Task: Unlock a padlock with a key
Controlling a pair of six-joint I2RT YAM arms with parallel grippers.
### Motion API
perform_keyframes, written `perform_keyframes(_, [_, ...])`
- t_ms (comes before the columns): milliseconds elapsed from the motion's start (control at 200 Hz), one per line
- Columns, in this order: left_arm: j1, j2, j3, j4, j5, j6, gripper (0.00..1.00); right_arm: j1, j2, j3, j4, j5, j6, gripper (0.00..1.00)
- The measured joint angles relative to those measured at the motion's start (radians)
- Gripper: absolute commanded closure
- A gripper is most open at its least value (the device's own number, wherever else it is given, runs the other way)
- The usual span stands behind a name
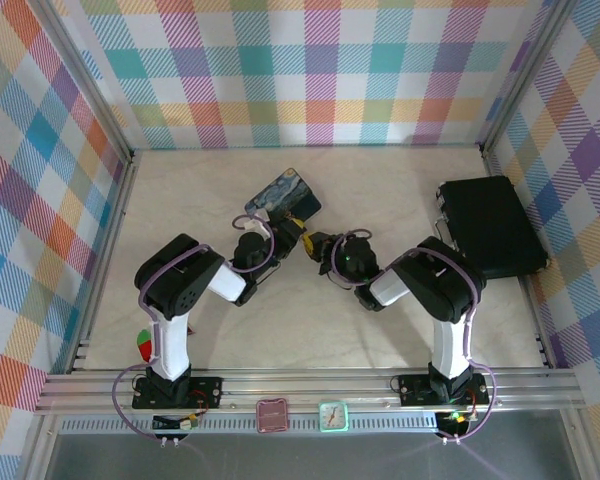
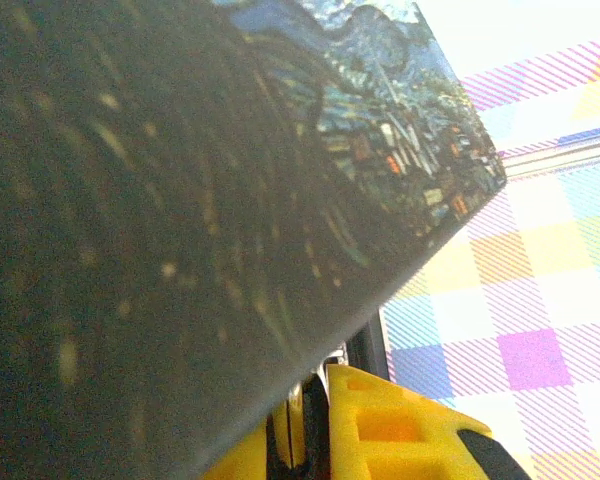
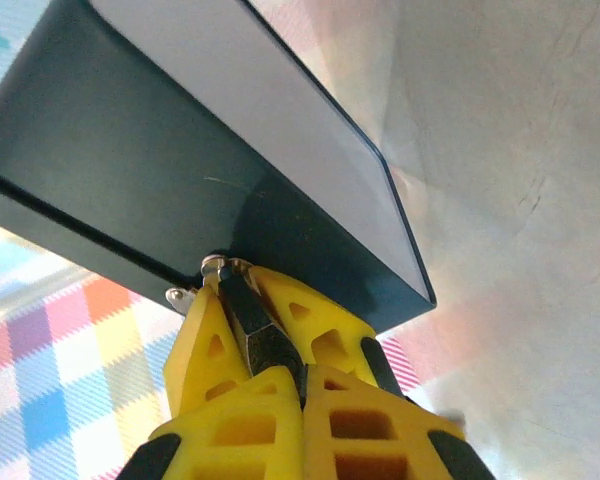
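Both arms meet at mid-table beside the blue painted tin point(image 1: 283, 196). My left gripper point(image 1: 288, 238) is shut just under the tin's edge point(image 2: 380, 120). Its yellow fingers point(image 2: 400, 430) pinch a thin pale-edged piece point(image 2: 298, 415) that I take for the padlock, which is mostly hidden. My right gripper point(image 1: 318, 245) faces the left one, tips almost touching. In the right wrist view its jaws point(image 3: 220, 275) are shut, with a small silvery metal piece, the padlock's shackle, beyond them at the left gripper's fingers against the tin's dark side point(image 3: 180, 150).
A black case point(image 1: 490, 225) lies at the right near the checked wall. A red and green piece point(image 1: 144, 345) sits by the left arm's base. Two small square items point(image 1: 273, 413) point(image 1: 333, 415) rest on the front rail. Checked walls enclose the table.
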Motion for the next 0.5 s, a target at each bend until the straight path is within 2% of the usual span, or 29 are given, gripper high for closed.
perform_keyframes(95, [0.021, 0.002, 0.002, 0.044, -0.022, 0.028, 1.00, 0.038, 0.002, 0.067, -0.050, 0.095, 0.056, 1.00])
perform_keyframes(225, [0.047, 0.015, 0.034, 0.099, -0.070, 0.053, 1.00, 0.046, 0.032, 0.165, -0.083, 0.148, 0.090, 1.00])
perform_keyframes(500, [0.045, 0.050, 0.046, 0.110, -0.089, 0.101, 1.00, 0.060, 0.063, 0.174, -0.086, 0.212, 0.116, 1.00])
